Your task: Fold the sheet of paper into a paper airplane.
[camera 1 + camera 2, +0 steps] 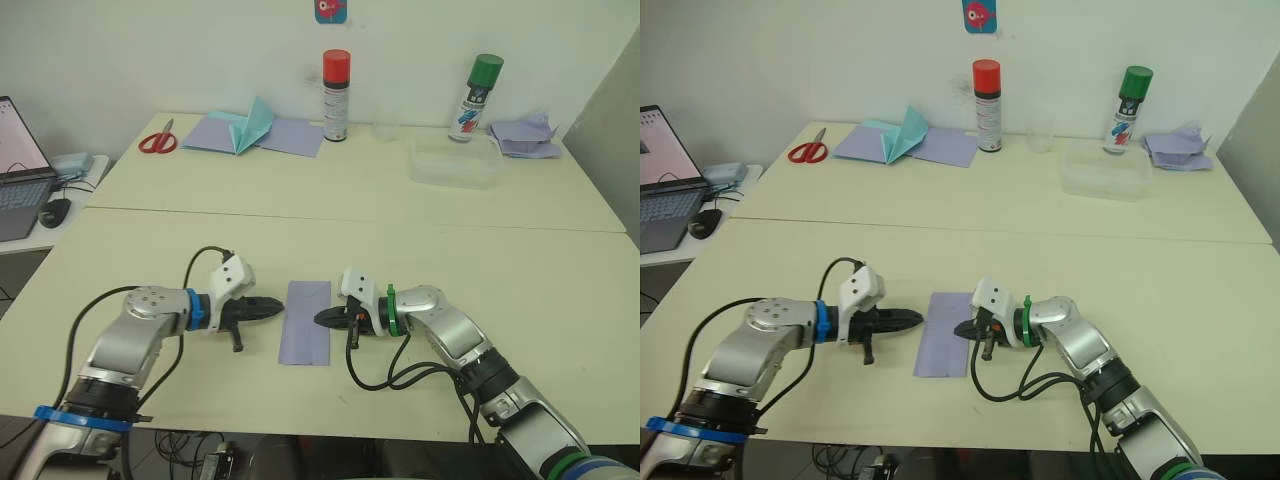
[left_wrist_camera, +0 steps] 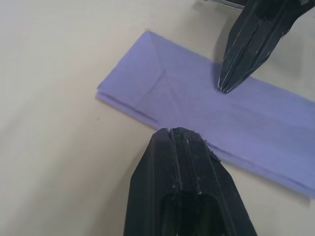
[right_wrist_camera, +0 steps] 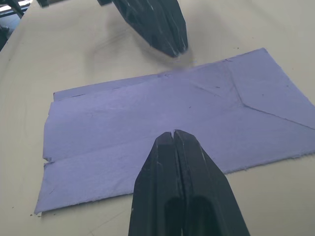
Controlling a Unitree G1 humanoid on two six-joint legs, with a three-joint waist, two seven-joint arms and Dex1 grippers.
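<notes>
The sheet of paper [image 1: 306, 325] lies flat on the table as a long folded lavender strip with diagonal creases at one end [image 2: 147, 83]. My left gripper [image 1: 281, 306] is shut, and its tip sits just at the strip's left long edge [image 2: 170, 132]. From the other side, my right gripper [image 1: 318, 319] is shut too, with its tip resting on top of the paper [image 3: 173, 133] near its right edge. The two tips face each other across the strip's width. No paper is held between either pair of fingers.
At the back of the table are red scissors [image 1: 157, 141], lavender sheets with a teal paper shape [image 1: 250, 128], a red-capped can [image 1: 336, 95], a green-capped can [image 1: 477, 97], a clear plastic box [image 1: 455, 160] and crumpled lavender paper [image 1: 525, 135]. A laptop [image 1: 15, 170] stands far left.
</notes>
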